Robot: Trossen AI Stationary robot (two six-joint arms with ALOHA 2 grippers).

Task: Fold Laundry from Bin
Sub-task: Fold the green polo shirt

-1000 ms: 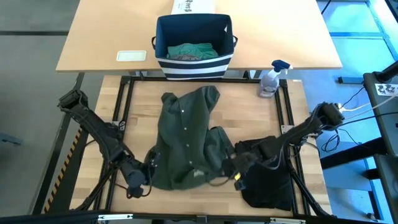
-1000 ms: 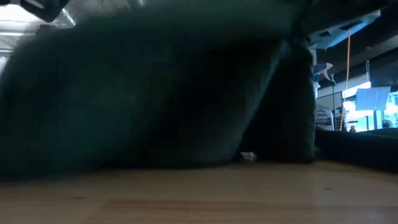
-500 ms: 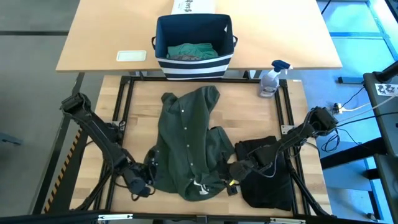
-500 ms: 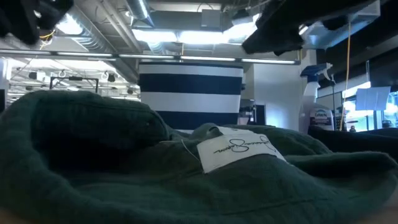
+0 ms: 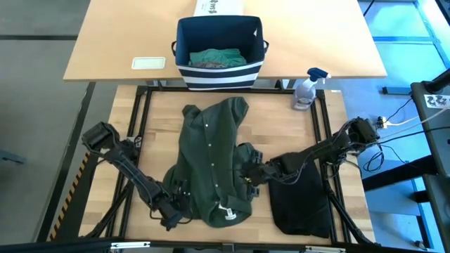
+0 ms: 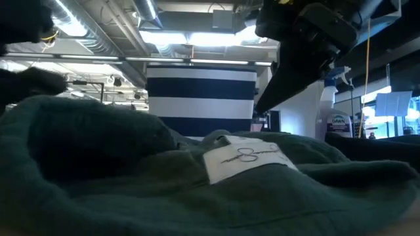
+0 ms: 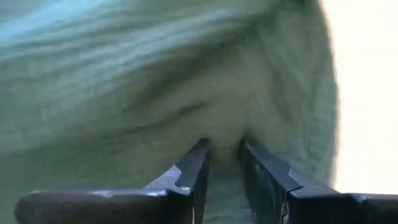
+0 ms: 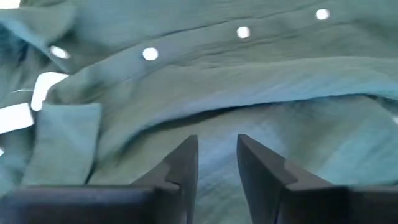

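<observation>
A dark green button shirt (image 5: 211,154) lies crumpled on the wooden table, its near end heaped with a white label (image 6: 246,160) facing up. My left gripper (image 5: 177,209) slants down at the shirt's near left edge, fingers a little apart (image 7: 224,155). My right gripper (image 5: 246,172) hovers over the shirt's right side, narrowly open (image 8: 217,152), with buttoned cloth below it. The striped bin (image 5: 219,70) stands at the far edge with a teal garment (image 5: 218,57) inside. A black garment (image 5: 302,204) lies at the near right. My left gripper comes slanting down at a rounded fold (image 7: 224,118) on the shirt's near left edge, with a fingertip (image 7: 198,155) on either side of the cloth. I cannot tell whether they touch it.
A spray bottle (image 5: 307,88) stands at the table's far right corner. Behind the bin is a white printed box (image 5: 218,7), and left of the bin is a flat white thing (image 5: 148,63) on the tan table. Bare wood shows at the table's far left and far right.
The shirt's near end, held up in front of the low camera a second ago, has dropped and lies heaped on the table with its label up. My left gripper has sunk toward the shirt's edge. My right gripper has gone left and farther, over the shirt.
</observation>
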